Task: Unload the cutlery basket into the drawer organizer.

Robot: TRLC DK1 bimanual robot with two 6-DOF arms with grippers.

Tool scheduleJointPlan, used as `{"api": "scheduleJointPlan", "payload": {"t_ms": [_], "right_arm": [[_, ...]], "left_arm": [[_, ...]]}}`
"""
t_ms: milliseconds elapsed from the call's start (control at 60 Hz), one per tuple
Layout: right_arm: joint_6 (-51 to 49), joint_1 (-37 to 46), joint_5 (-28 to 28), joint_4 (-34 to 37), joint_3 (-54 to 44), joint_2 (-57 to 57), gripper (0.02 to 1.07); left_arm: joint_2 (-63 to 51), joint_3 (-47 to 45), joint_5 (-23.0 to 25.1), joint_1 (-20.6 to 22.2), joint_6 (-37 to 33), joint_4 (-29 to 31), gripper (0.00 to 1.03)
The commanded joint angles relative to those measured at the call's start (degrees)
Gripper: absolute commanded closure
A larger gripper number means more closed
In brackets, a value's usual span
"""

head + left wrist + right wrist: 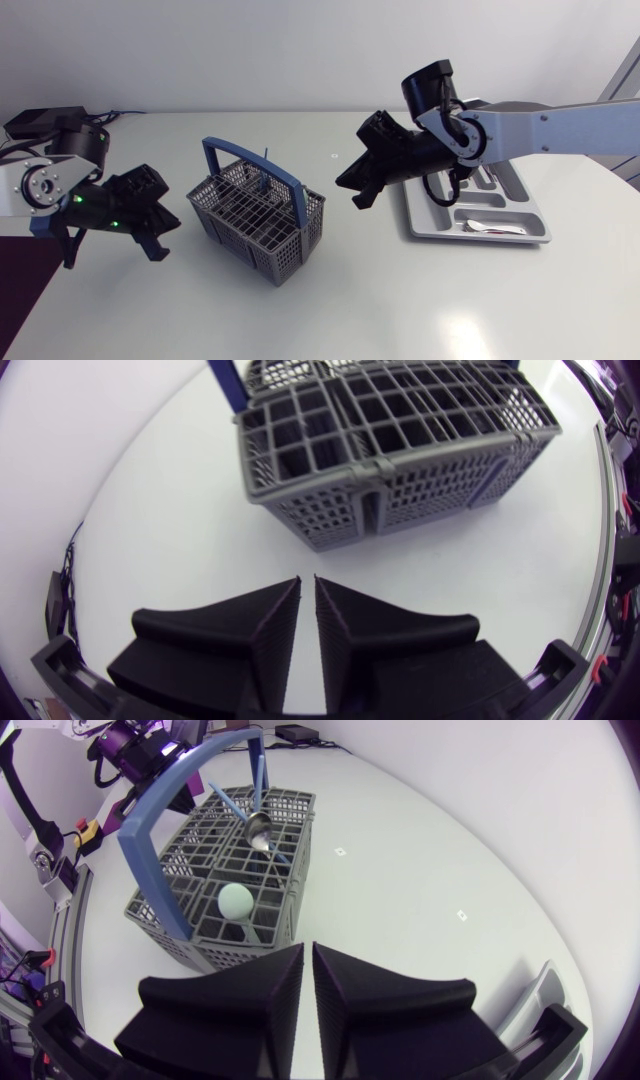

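Grey cutlery basket (pixel 258 215) with a blue handle stands on the desk (pixel 400 300), at 9 o'clock from the drawer organizer (pixel 527 212). The basket holds a metal spoon (pixel 260 828) and a pale green round-headed utensil (pixel 236 900). One metal piece (pixel 488 228) lies in the organizer. Left tool (pixel 165 240), at 9 o'clock of the basket: fingers together, gripping nothing. Right tool (pixel 350 195), at 2 o'clock of the basket: likewise.

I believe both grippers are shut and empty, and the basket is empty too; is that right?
No: the basket holds a spoon, as the right wrist view shows. The left gripper and right gripper are indeed shut and empty.
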State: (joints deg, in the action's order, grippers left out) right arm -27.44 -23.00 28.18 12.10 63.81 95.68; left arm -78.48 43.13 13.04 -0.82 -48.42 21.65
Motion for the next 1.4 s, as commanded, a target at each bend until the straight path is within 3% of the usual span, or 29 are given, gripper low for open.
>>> {"api": "scheduleJointPlan", "payload": {"t_ms": [0,117,283,617,1050,1383], "right_arm": [[-0.51,0.50,-0.67,-0.94,0.79,3.81,0.93],[-0.51,0.50,-0.94,-1.02,2.37,7.15,0.93],[-0.24,-1.78,-0.85,-0.85,1.76,7.77,0.93],[0.99,-5.03,1.17,-0.14,-0.88,3.90,0.96],[2.83,-11.98,2.93,1.44,-5.80,-1.90,0.96],[4.68,-16.46,2.58,2.23,-6.51,-3.83,0.96]], "left_arm": [[-0.10,-1.91,0.41,1.17,-3.78,-0.03,0.84],[-2.21,-1.65,0.50,2.93,-3.70,-0.73,0.84],[-4.58,-1.56,0.50,5.39,-0.71,-8.38,0.84],[-14.95,4.41,-0.47,5.30,1.75,-17.25,0.84],[-22.60,13.29,-0.29,7.15,3.95,-19.28,0.84],[-25.94,18.04,-0.21,11.72,4.39,-19.19,0.84]]}}
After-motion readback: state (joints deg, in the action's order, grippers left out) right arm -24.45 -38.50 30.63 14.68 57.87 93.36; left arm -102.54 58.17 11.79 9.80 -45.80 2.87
